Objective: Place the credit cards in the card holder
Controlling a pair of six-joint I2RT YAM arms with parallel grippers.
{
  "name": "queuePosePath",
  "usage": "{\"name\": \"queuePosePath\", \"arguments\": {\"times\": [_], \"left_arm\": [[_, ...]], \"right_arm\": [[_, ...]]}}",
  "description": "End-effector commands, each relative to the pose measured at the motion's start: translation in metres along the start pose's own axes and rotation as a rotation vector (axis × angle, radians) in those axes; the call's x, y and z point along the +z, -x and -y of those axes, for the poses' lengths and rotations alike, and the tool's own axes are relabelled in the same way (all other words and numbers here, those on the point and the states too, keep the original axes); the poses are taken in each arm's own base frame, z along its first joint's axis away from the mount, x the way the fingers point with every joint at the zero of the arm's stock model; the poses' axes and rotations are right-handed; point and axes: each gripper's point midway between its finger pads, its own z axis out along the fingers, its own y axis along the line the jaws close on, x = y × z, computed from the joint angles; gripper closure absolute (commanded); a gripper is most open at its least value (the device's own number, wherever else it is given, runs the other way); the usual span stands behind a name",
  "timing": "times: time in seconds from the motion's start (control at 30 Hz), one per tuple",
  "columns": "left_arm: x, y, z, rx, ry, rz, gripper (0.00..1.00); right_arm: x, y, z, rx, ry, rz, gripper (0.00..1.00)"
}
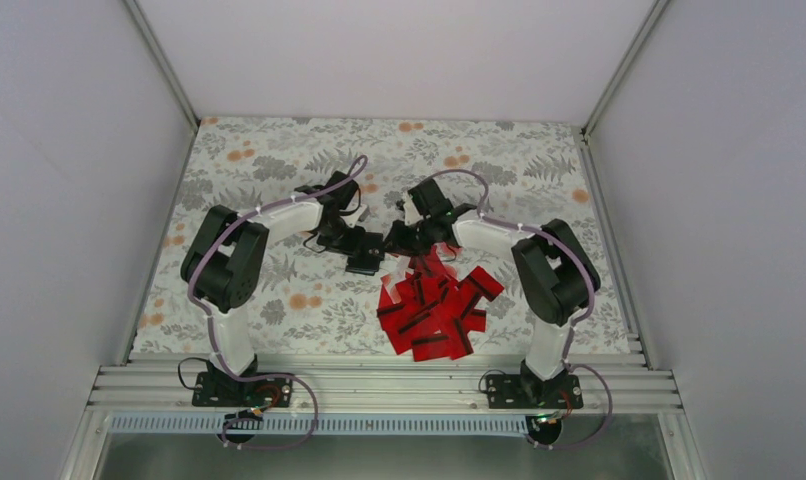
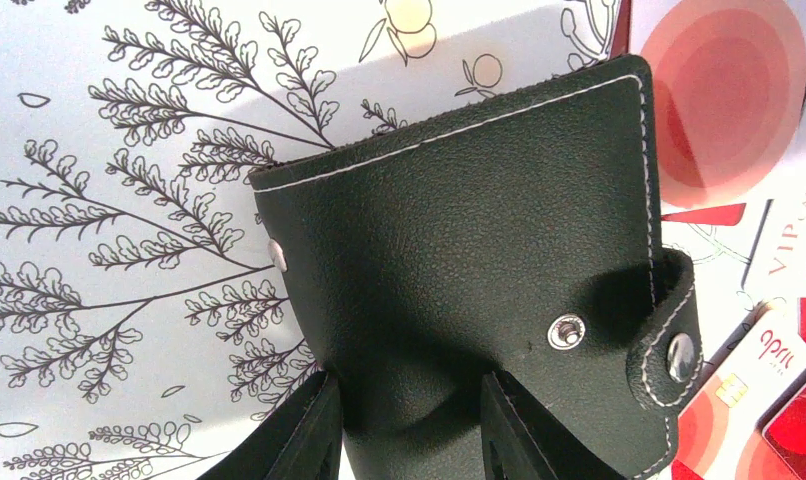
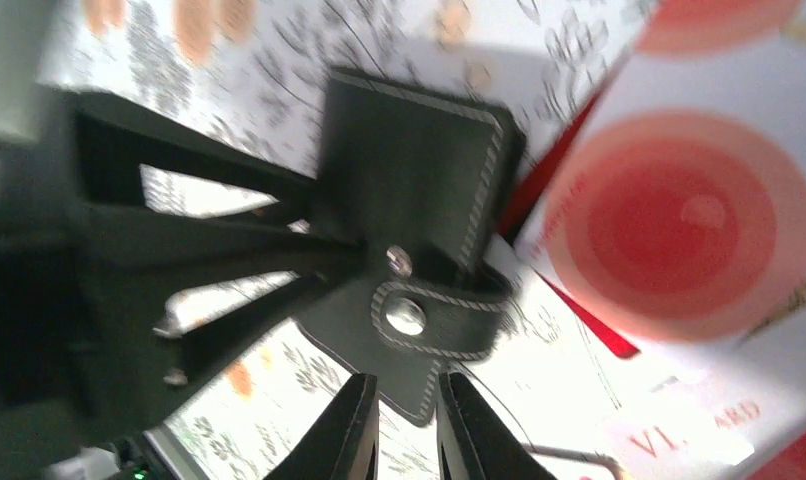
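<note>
The black card holder lies folded shut on the table under my left gripper, whose parted fingers rest on it; they show together as a dark lump at mid-table. Its snap strap lies beside the bare stud, not on it. My right gripper faces the card holder from the right, jaws a narrow gap apart. The holder's bottom corner shows in that gap and the strap lies just past the tips. The red credit cards lie heaped below the right gripper.
A floral cloth covers the table. White walls close in the left, right and back. An aluminium rail with both arm bases runs along the near edge. Several cards lie close to the holder's right side.
</note>
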Motion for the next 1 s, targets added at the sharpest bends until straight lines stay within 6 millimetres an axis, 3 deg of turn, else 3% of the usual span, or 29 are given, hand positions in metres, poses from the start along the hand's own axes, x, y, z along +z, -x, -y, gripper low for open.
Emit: {"name": "queuePosePath", "arguments": {"times": [0.0, 0.47, 0.97], "left_arm": [[0.037, -0.058, -0.011, -0.004, 0.034, -0.200, 0.65], [0.035, -0.058, -0.010, -0.002, 0.032, -0.199, 0.65], [0.037, -0.059, -0.012, 0.009, 0.041, -0.200, 0.65]], "right_arm": [[0.010, -0.028, 0.016, 0.014, -0.087, -0.050, 0.83], [0.033, -0.023, 0.016, 0.039, -0.097, -0.088, 0.82], [0.035, -0.015, 0.002, 0.003, -0.030, -0.073, 0.83]]}}
